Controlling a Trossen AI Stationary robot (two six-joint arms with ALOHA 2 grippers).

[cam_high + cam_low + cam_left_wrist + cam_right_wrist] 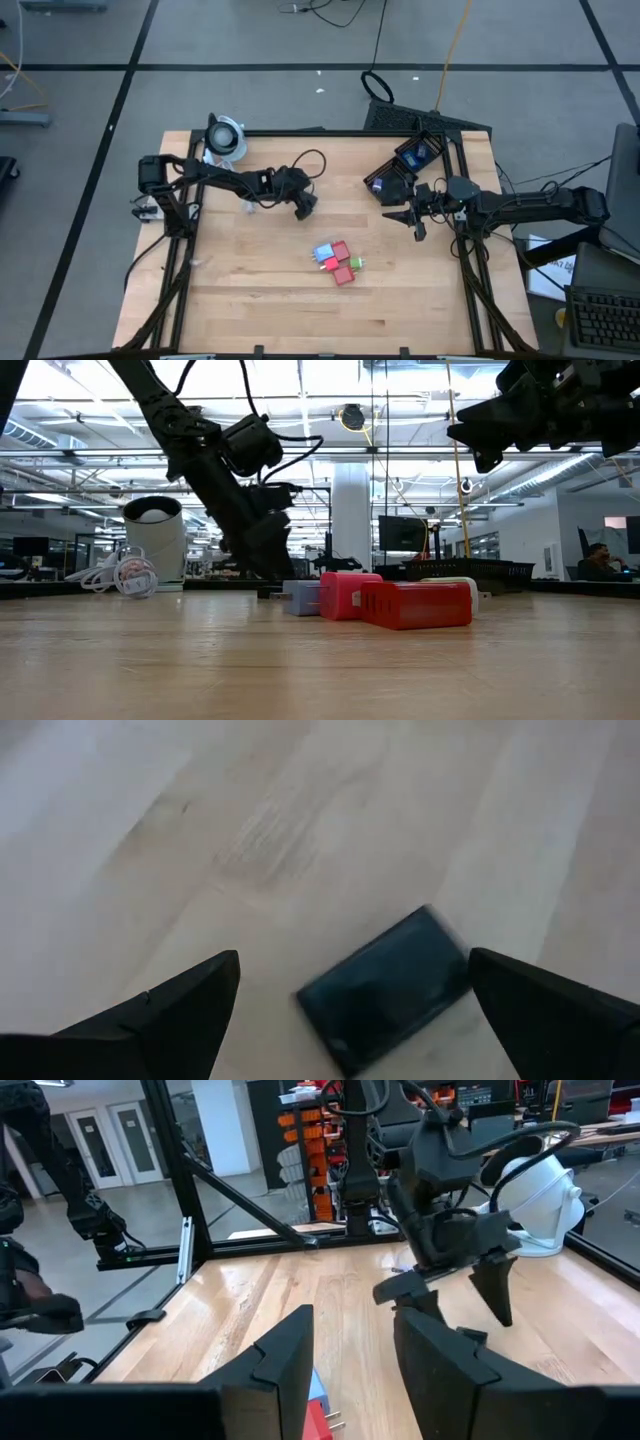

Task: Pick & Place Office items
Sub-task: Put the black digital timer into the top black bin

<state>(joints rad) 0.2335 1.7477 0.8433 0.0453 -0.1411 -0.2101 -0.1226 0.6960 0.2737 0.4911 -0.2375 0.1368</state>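
Red blocks (415, 605) are seen nearest in the low view, at the front of a small cluster of office items (337, 261) lying a little toward the right of the tabletop (250, 300) centre, nearer its near edge. Within the cluster a blue block (324, 252), a second red block (340, 250) and a green block (356, 263) are counted, all touching or just beside one another. One black block (386, 986) is recorded apart from the cluster, flat on the wood directly beneath the left gripper (306, 208), between its widely released fingers (170, 1015), untouched. The right gripper (416, 222) is held above the tabletop near the right edge, its fingers (285, 1355) narrowly parted; nothing is gripped. A dark tray (405, 168) with further items is set by the far right corner. A white round device (225, 136) and a coiled white cable (120, 573) are placed near the far left corner.
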